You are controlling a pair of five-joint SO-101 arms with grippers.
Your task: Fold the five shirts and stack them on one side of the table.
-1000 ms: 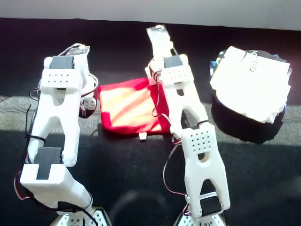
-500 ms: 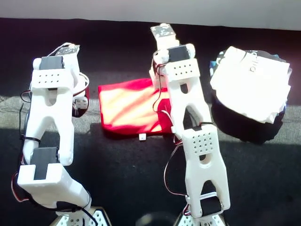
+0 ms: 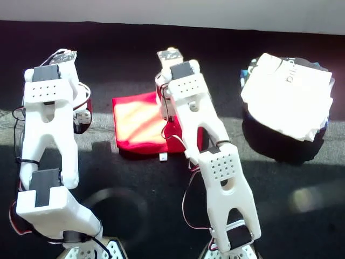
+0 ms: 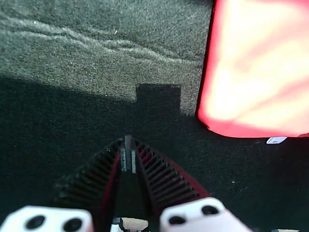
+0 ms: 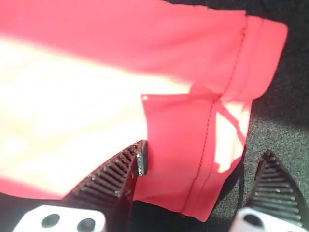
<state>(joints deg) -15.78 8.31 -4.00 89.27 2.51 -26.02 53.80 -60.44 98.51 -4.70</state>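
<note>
my left pincer [image 4: 128, 155] is closed, gripping nothing, above the bare desk [image 4: 72, 58] beside the red shirt [image 3: 137, 127]. my right pincer [image 5: 203, 166] is spread wide over the red shirt's sleeve edge. in the high view the red shirt lies folded at frame centre and the stack [image 3: 285, 94] sits upper right.

Dark felt tabletop [image 3: 135, 65] crossed by sunlight, pale wall [image 3: 215, 11] behind
</note>
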